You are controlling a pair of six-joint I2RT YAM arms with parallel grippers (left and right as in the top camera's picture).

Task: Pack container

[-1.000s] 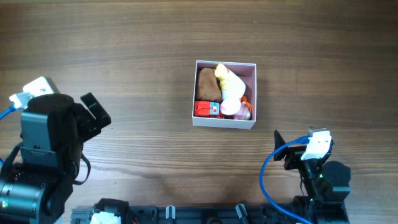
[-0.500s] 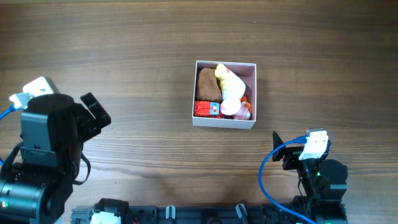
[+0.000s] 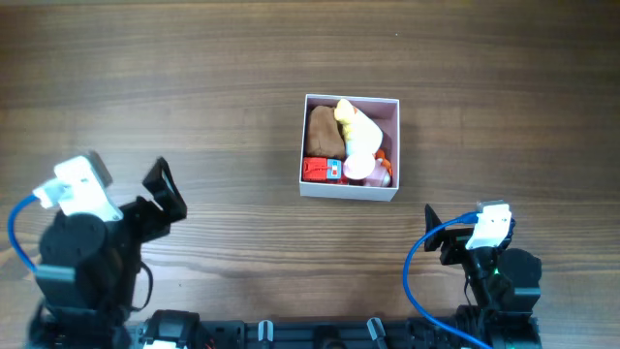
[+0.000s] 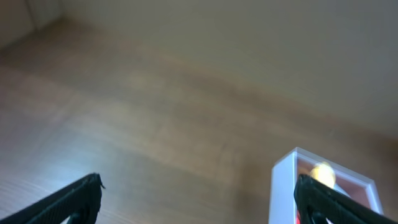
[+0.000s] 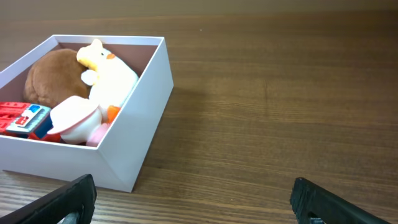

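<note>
Nearest the base, the left gripper (image 4: 198, 182) and the right gripper (image 5: 193, 182) each hold their black fingers wide apart, empty. The square white-walled, pink-lined open container (image 3: 351, 192) sits well ahead on the brown wooden table (image 3: 194, 78), forward-left of the right fingers and forward-right of the left ones. It holds a brown plush lump (image 3: 324, 131), a yellow-white plush (image 3: 356, 131) and a red block (image 3: 315, 170)

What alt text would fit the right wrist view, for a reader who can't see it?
A white container with a pink inside sits at the left on a wooden table, holding a brown plush toy, a pale yellow plush duck and a red block toy. The right tool, open and empty, shows at the bottom corners.
</note>
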